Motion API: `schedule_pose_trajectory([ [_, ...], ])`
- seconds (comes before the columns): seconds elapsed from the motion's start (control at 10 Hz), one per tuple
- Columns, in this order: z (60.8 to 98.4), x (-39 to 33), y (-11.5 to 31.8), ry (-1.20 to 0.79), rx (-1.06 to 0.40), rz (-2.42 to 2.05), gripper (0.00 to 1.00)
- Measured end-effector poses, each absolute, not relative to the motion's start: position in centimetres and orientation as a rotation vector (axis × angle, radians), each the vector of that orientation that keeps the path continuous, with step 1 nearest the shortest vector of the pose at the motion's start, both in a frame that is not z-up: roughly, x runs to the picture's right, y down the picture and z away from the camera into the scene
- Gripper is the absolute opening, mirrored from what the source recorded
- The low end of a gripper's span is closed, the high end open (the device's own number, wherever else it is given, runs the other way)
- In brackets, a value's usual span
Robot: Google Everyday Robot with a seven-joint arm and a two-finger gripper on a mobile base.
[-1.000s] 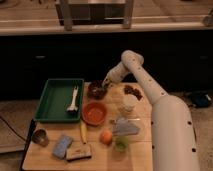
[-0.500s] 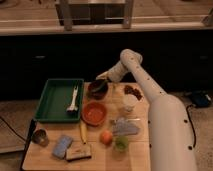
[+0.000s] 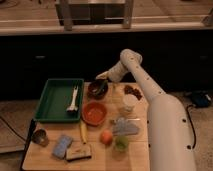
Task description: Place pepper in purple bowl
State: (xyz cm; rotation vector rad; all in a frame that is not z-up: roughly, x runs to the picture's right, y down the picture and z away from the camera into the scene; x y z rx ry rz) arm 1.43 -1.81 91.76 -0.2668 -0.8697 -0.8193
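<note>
Dark cabinets under a pale counter run behind a crowded wooden table [image 3: 107, 159]. My gripper [image 3: 102, 76] hangs at the far rim of the purple bowl [image 3: 96, 92] — grasping or released, I cannot tell. A dark green shape inside looks like the pepper [image 3: 100, 88]. The risk, as I judge it: pulling away low could catch the rim and tip the bowl toward the orange bowl [image 3: 94, 113] just in front. A green tray [image 3: 50, 102] sits alongside.
</note>
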Motion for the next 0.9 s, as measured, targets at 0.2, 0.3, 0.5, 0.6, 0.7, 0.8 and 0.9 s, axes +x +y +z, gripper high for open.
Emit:
schedule_pose_trajectory([
  [0.2,91.80,1.56,-1.75,-0.873,-0.265,-0.819,0.80],
  [0.3,91.80,1.56,-1.73,-0.876,-0.263,-0.820,0.80],
  [0.5,91.71,1.72,-1.74,-0.882,-0.254,-0.825,0.80],
  [0.6,91.69,1.69,-1.75,-0.885,-0.250,-0.828,0.80],
  [0.7,91.66,1.70,-1.77,-0.886,-0.247,-0.830,0.80],
  [0.8,91.67,1.69,-1.77,-0.886,-0.247,-0.829,0.80],
  [0.9,91.67,1.69,-1.76,-0.886,-0.247,-0.830,0.80],
])
